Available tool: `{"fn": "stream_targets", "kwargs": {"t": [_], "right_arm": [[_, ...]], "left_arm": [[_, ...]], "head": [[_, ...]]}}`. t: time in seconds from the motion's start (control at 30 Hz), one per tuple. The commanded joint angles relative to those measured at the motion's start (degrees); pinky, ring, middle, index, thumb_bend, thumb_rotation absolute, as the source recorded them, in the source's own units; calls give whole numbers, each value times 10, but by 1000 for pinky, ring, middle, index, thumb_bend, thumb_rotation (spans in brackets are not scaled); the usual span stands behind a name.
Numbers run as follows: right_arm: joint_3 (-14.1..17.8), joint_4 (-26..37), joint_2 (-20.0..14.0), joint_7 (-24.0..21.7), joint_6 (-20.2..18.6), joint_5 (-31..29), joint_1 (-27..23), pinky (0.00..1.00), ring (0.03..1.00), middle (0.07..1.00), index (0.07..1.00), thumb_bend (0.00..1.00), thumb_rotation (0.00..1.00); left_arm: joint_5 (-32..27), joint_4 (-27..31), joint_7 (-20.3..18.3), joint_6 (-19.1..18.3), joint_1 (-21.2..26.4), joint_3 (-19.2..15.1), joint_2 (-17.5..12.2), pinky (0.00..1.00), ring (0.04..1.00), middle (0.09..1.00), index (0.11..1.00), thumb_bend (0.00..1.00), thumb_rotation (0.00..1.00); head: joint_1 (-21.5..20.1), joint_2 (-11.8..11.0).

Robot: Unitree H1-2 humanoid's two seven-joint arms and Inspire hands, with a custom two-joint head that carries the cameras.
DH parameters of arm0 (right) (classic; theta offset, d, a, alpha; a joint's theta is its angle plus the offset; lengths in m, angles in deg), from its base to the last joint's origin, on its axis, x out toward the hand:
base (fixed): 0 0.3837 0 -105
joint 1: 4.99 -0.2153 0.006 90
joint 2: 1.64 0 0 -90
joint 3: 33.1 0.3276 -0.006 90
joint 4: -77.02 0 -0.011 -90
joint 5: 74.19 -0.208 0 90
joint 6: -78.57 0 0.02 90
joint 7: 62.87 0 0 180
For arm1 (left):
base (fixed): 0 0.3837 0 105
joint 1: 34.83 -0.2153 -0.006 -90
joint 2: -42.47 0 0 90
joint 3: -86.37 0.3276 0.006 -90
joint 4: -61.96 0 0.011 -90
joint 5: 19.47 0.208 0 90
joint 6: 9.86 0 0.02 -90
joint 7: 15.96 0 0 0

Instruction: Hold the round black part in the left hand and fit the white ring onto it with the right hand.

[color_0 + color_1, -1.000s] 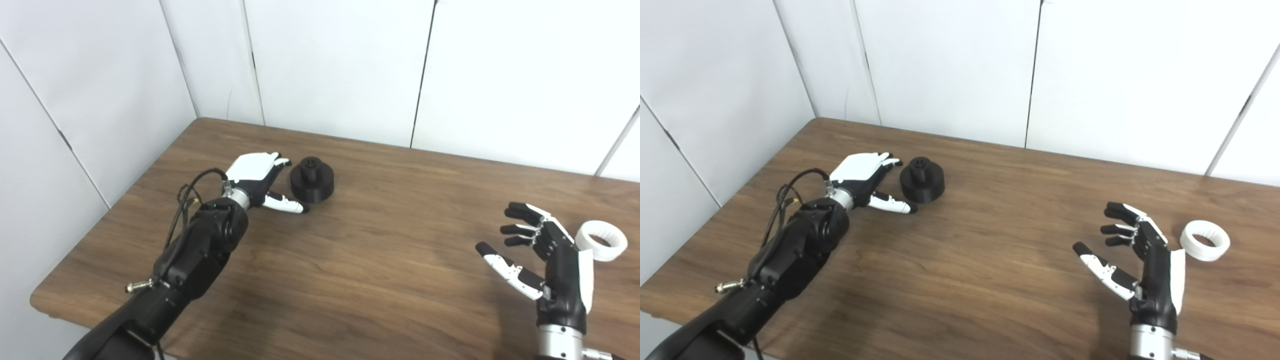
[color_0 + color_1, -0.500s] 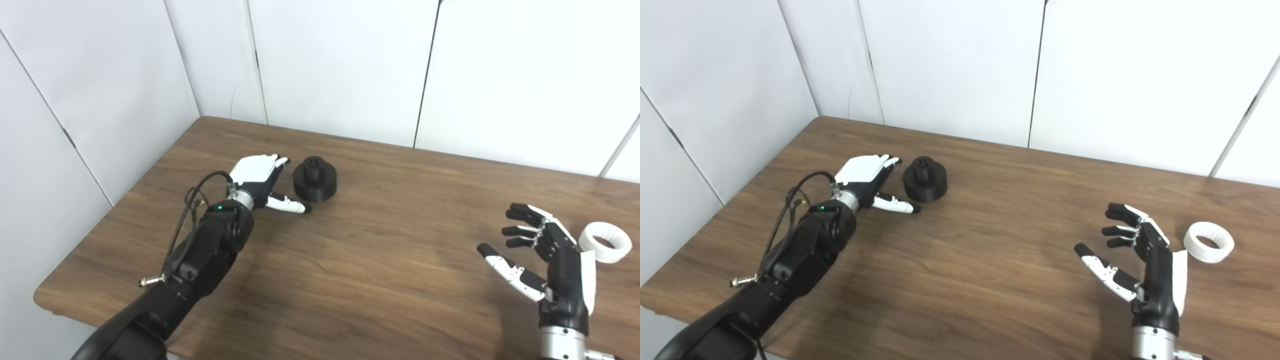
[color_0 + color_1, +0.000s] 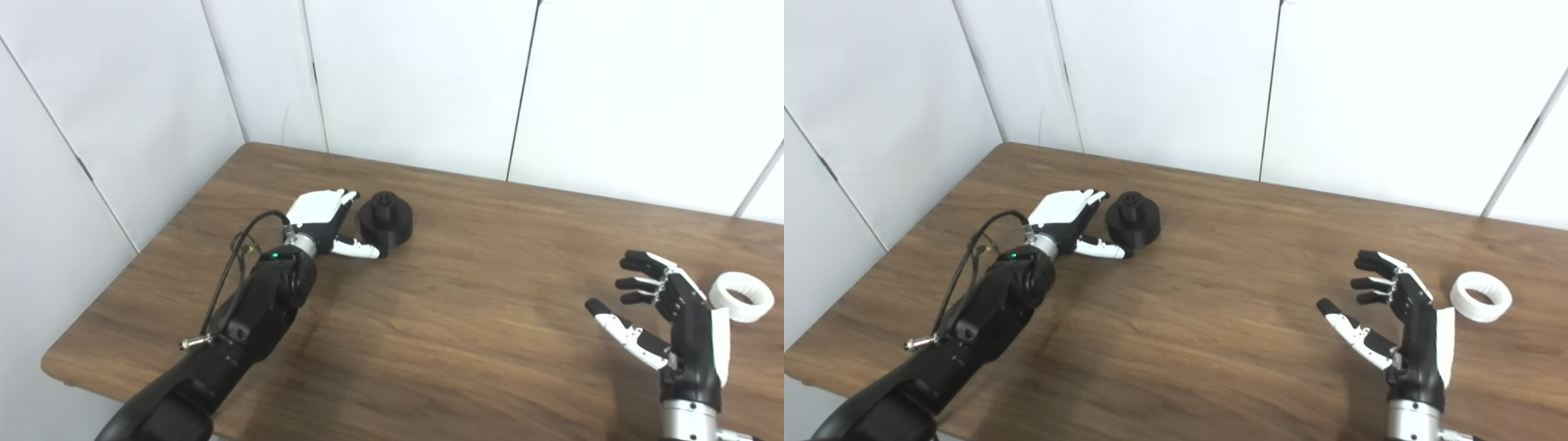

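Wooden table (image 3: 465, 318) in a white-panelled corner, both hands spread and holding nothing.
Left hand (image 3: 321, 217) lies just at 9 o'clock of the round black part (image 3: 386, 219), thumb reaching under it; the white ring (image 3: 1481, 296) sits at 2 o'clock of the right hand (image 3: 1402, 318), partly hidden in the left eye view.

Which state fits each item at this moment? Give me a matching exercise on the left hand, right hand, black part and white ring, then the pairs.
Column one:
1. left hand
2. right hand
3. round black part
4. white ring

Column two:
A. lies alone near the table's right side, behind an open hand
B. open, fingers spread, palm turned inward, holding nothing
C. stands on the table, stub upward, not lifted
D. open, reaching beside the black part, thumb at its base

Pairs: 1-D, 2-B, 3-C, 4-A
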Motion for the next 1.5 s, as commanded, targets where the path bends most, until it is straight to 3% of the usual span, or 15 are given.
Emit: {"fn": "stream_targets", "kwargs": {"t": [0.0, 0.3, 0.5, 0.87, 1.47], "right_arm": [[12, -8, -24, 0, 5, 22, 21, 484, 578, 674, 678, 724, 87], [12, -4, -26, -1, 4, 21, 22, 480, 572, 671, 677, 721, 79], [13, 2, -27, -4, 0, 19, 25, 485, 575, 674, 677, 723, 96], [15, 8, -30, -8, -3, 16, 26, 485, 583, 681, 680, 716, 112], [16, 12, -30, -9, -5, 17, 26, 471, 576, 680, 678, 715, 111]], "left_arm": [[-2, 3, 23, 13, 34, 0, -3, 1000, 1000, 1000, 951, 1000, 677], [-49, -13, 64, 40, 34, -20, 20, 1000, 1000, 1000, 853, 1000, 558], [-91, -53, 122, 94, 34, -42, 43, 1000, 1000, 1000, 762, 952, 356], [-98, -86, 161, 103, 39, -39, 56, 1000, 1000, 1000, 685, 887, 307], [-101, -88, 172, 103, 36, -33, 49, 1000, 1000, 1000, 629, 874, 259]], "head": [[0, 1], [-3, 5], [-6, 8], [-5, 13], [-3, 18]]}}
